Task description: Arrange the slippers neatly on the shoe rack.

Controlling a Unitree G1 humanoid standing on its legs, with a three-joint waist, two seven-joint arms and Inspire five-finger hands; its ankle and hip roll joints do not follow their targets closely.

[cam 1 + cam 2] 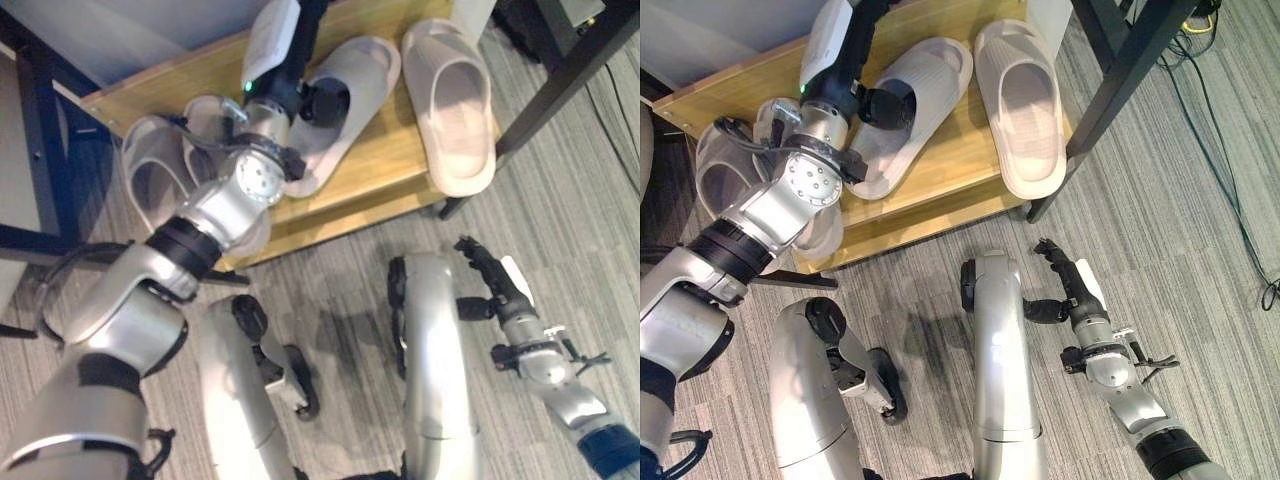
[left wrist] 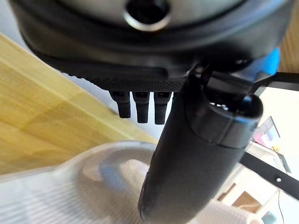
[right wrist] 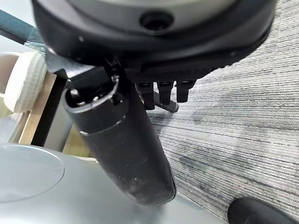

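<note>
Several pale slippers lie on the wooden shoe rack shelf (image 1: 385,180). The middle slipper (image 1: 365,65) lies at a slant. My left hand (image 1: 322,103) sits at its opening, and in the left wrist view its thumb (image 2: 196,158) rests on the slipper (image 2: 70,196) with the fingers straight. Right of it lies another slipper (image 1: 455,110), lengthwise and apart from my hand. Two more slippers (image 1: 150,175) at the shelf's left end are partly hidden under my left arm. My right hand (image 1: 495,280) hangs open and empty over the carpet, below the shelf's right corner.
A black table leg (image 1: 560,80) slants down just right of the shelf. A dark blue frame (image 1: 40,130) stands at the left. Grey carpet (image 1: 590,200) covers the floor in front, and cables (image 1: 1230,150) trail at the far right.
</note>
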